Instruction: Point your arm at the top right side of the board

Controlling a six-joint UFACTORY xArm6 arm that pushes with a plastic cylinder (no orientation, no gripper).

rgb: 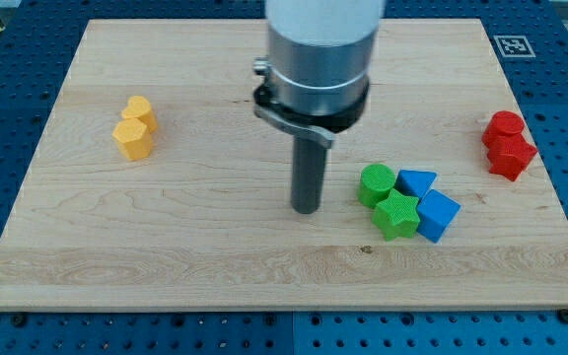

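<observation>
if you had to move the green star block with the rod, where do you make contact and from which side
No grip is possible, only a push. My tip stands left of the cluster. The green star touches the green cylinder above it and the blue cube on its right, so probably contact its free lower-left edge, coming from the view's bottom left.

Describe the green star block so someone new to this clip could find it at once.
Start at the wooden board and find the tight cluster of four blocks right of my tip. The green star block sits at the cluster's lower edge, below the round green block and left of the blue cube. It alone has star points.
</observation>
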